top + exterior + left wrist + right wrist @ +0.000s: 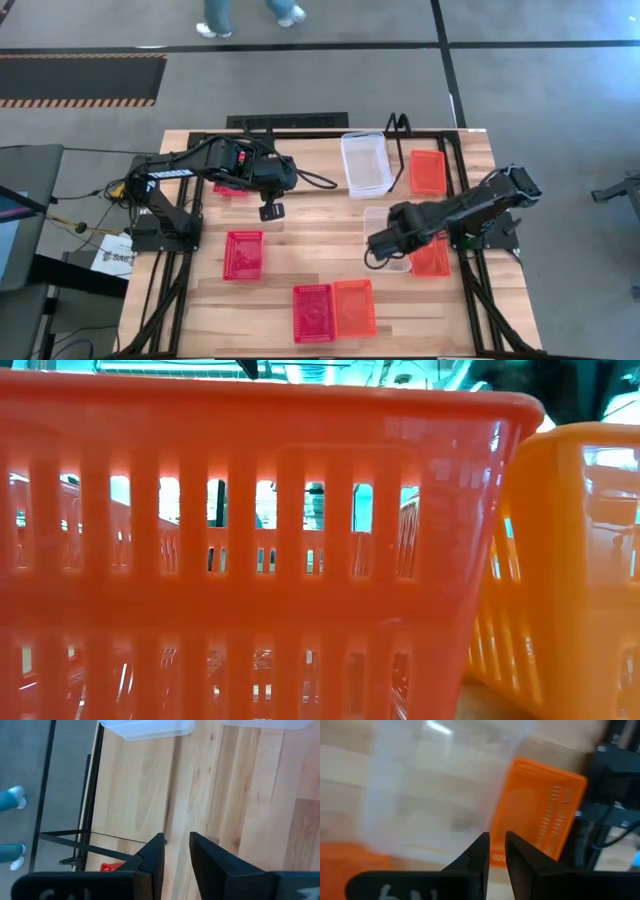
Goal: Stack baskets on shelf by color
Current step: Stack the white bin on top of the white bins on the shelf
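Over the table's right side, I hold the right gripper (496, 851), fingers narrowly parted and empty, above a clear basket (385, 232) beside an orange basket (432, 258), next needing a descent onto its rim.

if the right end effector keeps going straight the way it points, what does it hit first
Probably the clear basket just ahead of the right end effector, with the orange basket beside it. Depth is unclear in the wrist view, so the rim or the table beneath might come first.

3 red baskets (243, 254), 3 orange (354, 308), 2 clear (366, 164); shelf (397, 135) upright.
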Tool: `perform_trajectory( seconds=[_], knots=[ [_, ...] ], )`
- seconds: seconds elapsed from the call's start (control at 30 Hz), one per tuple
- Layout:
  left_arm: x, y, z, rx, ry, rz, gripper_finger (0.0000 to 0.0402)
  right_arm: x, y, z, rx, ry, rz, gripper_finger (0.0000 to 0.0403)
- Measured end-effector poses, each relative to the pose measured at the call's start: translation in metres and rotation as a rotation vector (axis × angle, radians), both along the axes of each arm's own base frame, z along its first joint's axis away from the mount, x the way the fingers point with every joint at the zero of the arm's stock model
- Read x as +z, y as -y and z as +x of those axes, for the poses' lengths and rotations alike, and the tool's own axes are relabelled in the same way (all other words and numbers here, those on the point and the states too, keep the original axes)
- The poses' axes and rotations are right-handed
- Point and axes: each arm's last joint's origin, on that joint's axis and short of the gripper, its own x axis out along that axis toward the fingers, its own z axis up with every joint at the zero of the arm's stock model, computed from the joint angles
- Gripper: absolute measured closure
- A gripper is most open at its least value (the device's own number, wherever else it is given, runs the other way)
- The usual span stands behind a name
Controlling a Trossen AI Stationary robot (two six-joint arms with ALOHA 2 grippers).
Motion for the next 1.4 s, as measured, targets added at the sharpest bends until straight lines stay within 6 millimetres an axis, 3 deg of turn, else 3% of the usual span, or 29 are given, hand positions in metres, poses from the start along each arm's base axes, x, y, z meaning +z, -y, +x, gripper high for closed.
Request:
perform_trajectory(
  seconds=[0.17,0.4,0.63,0.8,1.03,1.4],
  knots=[
    [0.0,0.001,0.0,-0.002,0.005,-0.03,0.0322,-0.02,0.015,-0.013,-0.021,0.096,0.033,0.0321],
    [0.0,0.001,0.001,0.012,0.016,-0.037,0.0322,-0.047,0.056,-0.032,-0.052,0.119,0.047,0.0314],
    [0.0,0.001,0.001,0.039,0.026,-0.047,0.0322,-0.06,0.089,-0.034,0.002,0.214,0.067,0.0273],
    [0.0,0.001,0.001,0.056,0.033,-0.054,0.0322,-0.069,0.107,-0.04,0.025,0.163,0.072,0.024],
    [0.001,0.0,0.002,0.075,0.048,-0.042,0.0322,-0.071,0.115,-0.046,0.013,0.111,0.092,0.0215],
    [0.001,-0.002,0.003,0.08,0.059,-0.041,0.0322,-0.072,0.119,-0.04,0.019,0.171,0.028,0.0217]
  ],
)
